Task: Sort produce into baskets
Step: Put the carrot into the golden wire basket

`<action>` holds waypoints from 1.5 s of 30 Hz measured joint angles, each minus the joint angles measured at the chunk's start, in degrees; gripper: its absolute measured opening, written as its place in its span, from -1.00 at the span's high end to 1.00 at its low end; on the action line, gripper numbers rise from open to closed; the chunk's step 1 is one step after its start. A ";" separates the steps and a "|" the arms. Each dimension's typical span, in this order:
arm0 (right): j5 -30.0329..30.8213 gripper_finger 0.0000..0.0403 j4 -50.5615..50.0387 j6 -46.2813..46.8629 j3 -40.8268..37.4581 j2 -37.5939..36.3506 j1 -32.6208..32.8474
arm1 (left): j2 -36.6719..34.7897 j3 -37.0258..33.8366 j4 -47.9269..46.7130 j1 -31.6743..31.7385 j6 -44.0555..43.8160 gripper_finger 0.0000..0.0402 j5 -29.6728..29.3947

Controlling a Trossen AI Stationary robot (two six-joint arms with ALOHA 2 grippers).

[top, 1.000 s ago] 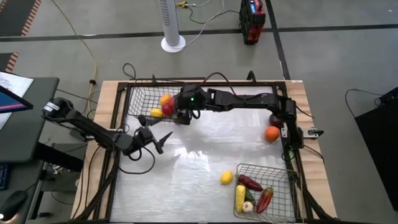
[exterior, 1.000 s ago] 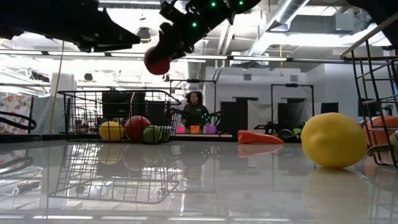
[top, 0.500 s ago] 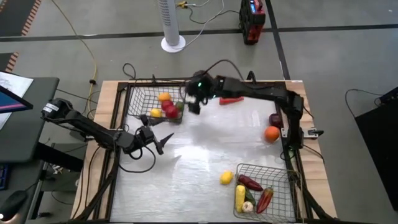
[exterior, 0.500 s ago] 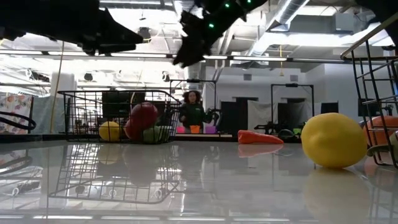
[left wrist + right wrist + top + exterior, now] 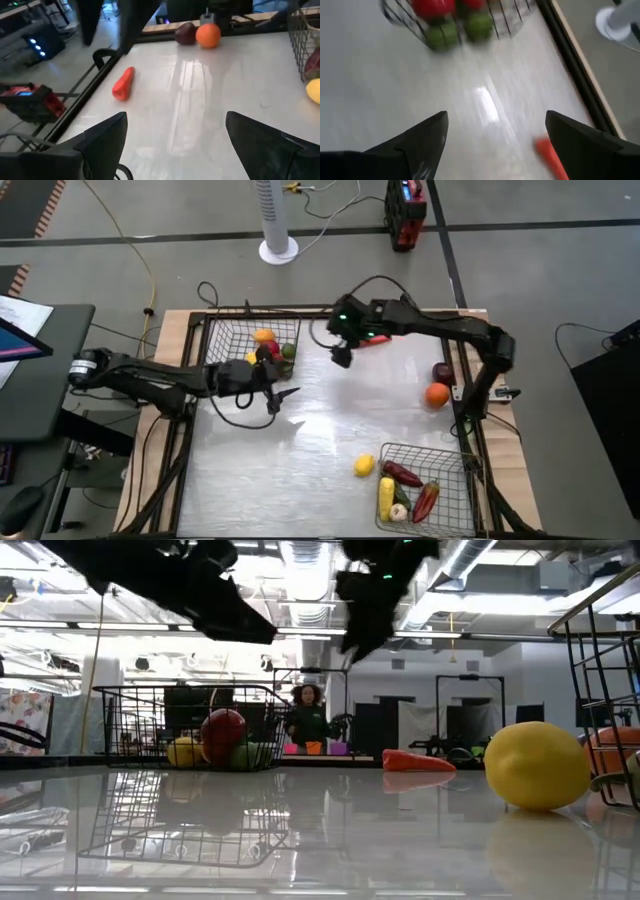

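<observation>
The far-left basket [image 5: 232,340] holds red [image 5: 269,352], green, orange and yellow round produce. The near-right basket [image 5: 447,463] holds long yellow and red pieces and a white garlic. A yellow lemon [image 5: 364,466], an orange [image 5: 436,394], a dark red round fruit [image 5: 443,372] and a long red piece [image 5: 372,340] lie loose on the table. My right gripper [image 5: 340,358] hangs open and empty between the far-left basket and the long red piece. My left gripper [image 5: 282,400] is open and empty, just near of the far-left basket, pointing toward the table's right.
A dark rail [image 5: 330,310] frames the table, with cables along its far edge. The wide middle of the white tabletop [image 5: 330,430] lies bare. A fan base [image 5: 278,248] and a red box [image 5: 405,215] stand on the floor beyond. A person [image 5: 310,720] shows far off in the room.
My right gripper has let go of the red round fruit, which has dropped into the far-left basket. It has then gone toward the table's right along the far edge. My left gripper has swung toward the table's middle and turned until it points right.
</observation>
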 joint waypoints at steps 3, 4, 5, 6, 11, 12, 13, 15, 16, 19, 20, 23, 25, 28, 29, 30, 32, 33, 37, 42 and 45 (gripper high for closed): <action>0.32 -0.77 1.50 0.13 -8.31 -5.16 -1.23 | 1.14 1.09 0.39 2.27 0.97 -0.63 3.28; 0.41 -0.75 1.87 0.21 -11.06 -6.35 -1.88 | 1.41 1.26 0.98 2.73 0.89 -0.63 4.38; 0.49 -0.74 2.58 0.62 -13.66 -7.52 -2.58 | 1.69 1.31 1.97 3.07 0.85 -0.63 5.45; 0.52 -0.72 3.13 1.52 -15.81 -8.59 -3.31 | 2.07 1.31 3.30 3.23 0.85 -0.63 6.23; 1.45 -0.64 3.49 7.05 -21.64 -10.87 -4.73 | 3.04 1.37 6.79 3.28 0.71 -0.63 6.20; 2.77 -0.63 3.27 7.37 -22.06 -10.50 -4.33 | 3.04 1.37 6.79 3.28 0.49 -0.63 6.19; 4.10 -0.62 3.49 7.51 -22.22 -9.81 -3.90 | 3.04 1.37 6.87 3.28 0.33 -0.63 6.19; 5.61 -0.61 3.64 7.29 -21.90 -8.30 -3.37 | 3.04 1.37 6.84 3.28 -0.07 -0.63 6.19; 5.90 -0.61 3.50 6.56 -21.54 -7.28 -3.36 | 3.04 1.37 6.67 3.28 -0.16 -0.63 6.21; 6.15 -0.61 0.66 5.07 -18.54 -2.31 -3.49 | 3.04 1.37 6.54 3.28 -0.26 -0.63 6.53; 6.41 -0.61 -0.94 4.50 -17.15 -0.40 -3.71 | 3.04 1.37 6.39 3.28 -0.26 -0.63 6.80; 6.80 -0.61 -4.26 2.56 -12.08 4.94 -4.68 | 3.04 1.37 6.05 3.26 0.72 -0.63 6.89; 6.79 -0.61 -5.92 1.33 -8.56 8.29 -5.31 | 3.04 1.37 5.86 3.26 1.54 -0.63 6.89; 8.03 -0.61 -8.79 -0.09 -3.71 12.86 -6.02 | 3.04 1.37 4.83 3.26 2.47 -0.63 6.90; 9.00 -0.61 -9.84 -0.29 -2.12 14.15 -6.21 | 3.04 1.37 4.24 3.26 2.47 -0.63 6.92; 10.00 -0.61 -10.77 -0.40 -0.65 15.29 -6.31 | 3.04 1.37 3.58 3.26 2.50 -0.63 7.01; 11.51 -0.61 -12.76 -0.55 1.95 17.65 -6.32 | 3.04 1.37 2.39 3.26 2.50 -0.63 8.24; 11.70 -0.61 -13.86 -0.61 2.92 18.67 -6.41 | 3.04 1.37 1.80 3.26 2.50 -0.63 9.08; 11.69 -0.61 -15.05 0.38 5.37 21.39 -7.19 | 3.04 1.35 0.49 3.25 2.40 -0.63 12.31; 12.36 -0.61 -15.57 0.73 5.82 21.25 -7.97 | 3.04 1.35 -0.36 3.17 2.39 -0.63 13.68; 12.40 -0.61 -17.43 1.26 5.73 21.31 -8.40 | 3.04 1.35 -0.70 3.19 2.39 -0.63 13.66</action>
